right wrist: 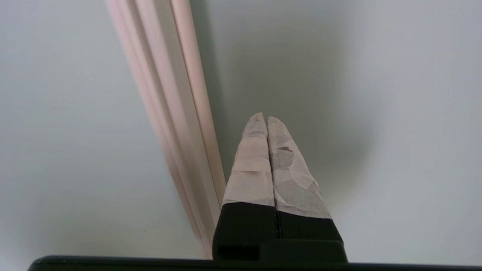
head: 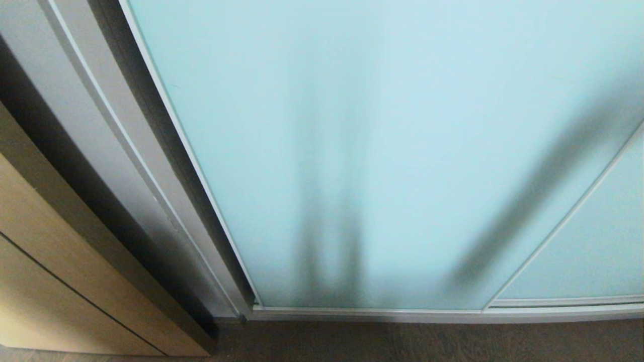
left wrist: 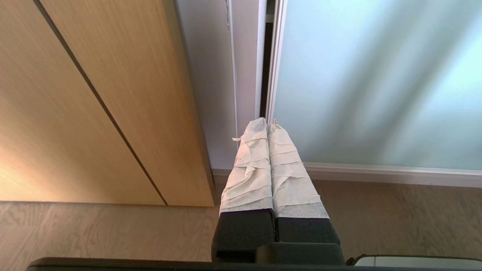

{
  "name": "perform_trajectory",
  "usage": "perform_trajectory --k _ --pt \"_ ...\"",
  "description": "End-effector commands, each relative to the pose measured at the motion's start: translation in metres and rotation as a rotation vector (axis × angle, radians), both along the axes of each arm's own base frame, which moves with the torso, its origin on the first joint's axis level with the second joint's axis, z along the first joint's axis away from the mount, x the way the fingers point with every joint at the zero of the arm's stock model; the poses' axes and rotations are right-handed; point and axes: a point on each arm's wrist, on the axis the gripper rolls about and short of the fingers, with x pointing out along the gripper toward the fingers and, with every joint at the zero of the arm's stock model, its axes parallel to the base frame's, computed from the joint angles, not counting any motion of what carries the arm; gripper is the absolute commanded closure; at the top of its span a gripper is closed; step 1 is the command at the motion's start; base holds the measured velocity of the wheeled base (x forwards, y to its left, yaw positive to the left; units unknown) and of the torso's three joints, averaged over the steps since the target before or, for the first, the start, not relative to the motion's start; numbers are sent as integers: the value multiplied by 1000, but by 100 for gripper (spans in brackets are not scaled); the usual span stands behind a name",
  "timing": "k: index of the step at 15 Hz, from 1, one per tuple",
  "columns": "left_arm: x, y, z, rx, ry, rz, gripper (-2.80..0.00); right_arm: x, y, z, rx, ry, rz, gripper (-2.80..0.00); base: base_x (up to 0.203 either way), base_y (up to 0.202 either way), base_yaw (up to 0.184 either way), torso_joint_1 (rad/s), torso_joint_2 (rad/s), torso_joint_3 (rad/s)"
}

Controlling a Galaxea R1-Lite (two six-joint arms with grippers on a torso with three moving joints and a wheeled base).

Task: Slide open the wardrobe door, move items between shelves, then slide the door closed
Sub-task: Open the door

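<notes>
The head view looks down on the sliding wardrobe door (head: 392,151), a frosted pale aqua glass panel in a thin silver-grey frame that fills most of the picture and stands slightly open, a narrow dark gap between its left edge and the grey wardrobe jamb (head: 126,166). A second aqua panel (head: 598,241) shows at the lower right, parted from the first by a slim frame bar. Soft dark shadows lie across the glass. Both panels end at a pale bottom rail (head: 427,314) just above the brown floor (head: 402,342). To the left of the jamb stands a light wooden panel (head: 45,281) crossed by a thin dark line. Neither arm shows in the head view. In the left wrist view the left gripper (left wrist: 268,124) hangs low near the floor, pointing at the narrow dark gap between the jamb and the door's frame; its jaws, wrapped in pale tape, are pressed together and hold nothing. In the right wrist view the right gripper (right wrist: 263,119) is close to the frosted glass, just beside an upright pale frame bar (right wrist: 180,113); its taped jaws are likewise fully closed and empty. No shelf or cushion can be seen behind the glass.
</notes>
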Motion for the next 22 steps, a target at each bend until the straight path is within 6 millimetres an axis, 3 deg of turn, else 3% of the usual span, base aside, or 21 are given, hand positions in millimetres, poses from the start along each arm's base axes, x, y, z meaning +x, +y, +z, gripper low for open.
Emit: perform_trajectory --k 1,5,10,18,22 --pt "0 0 0 0 2 0 0 -11 2 10 -22 -25 -12 0 0 0 0 0 0 0" --pt "0 0 0 0 2 0 0 -52 12 38 -85 -94 -80 0 0 0 0 0 0 0" --pt "0 0 0 0 2 0 0 -123 64 61 -193 -169 -137 0 0 0 0 0 0 0" --pt "0 0 0 0 2 0 0 -221 161 49 -224 -182 -127 0 0 0 0 0 0 0" --pt "0 0 0 0 2 0 0 -240 187 22 -178 -154 -46 0 0 0 0 0 0 0"
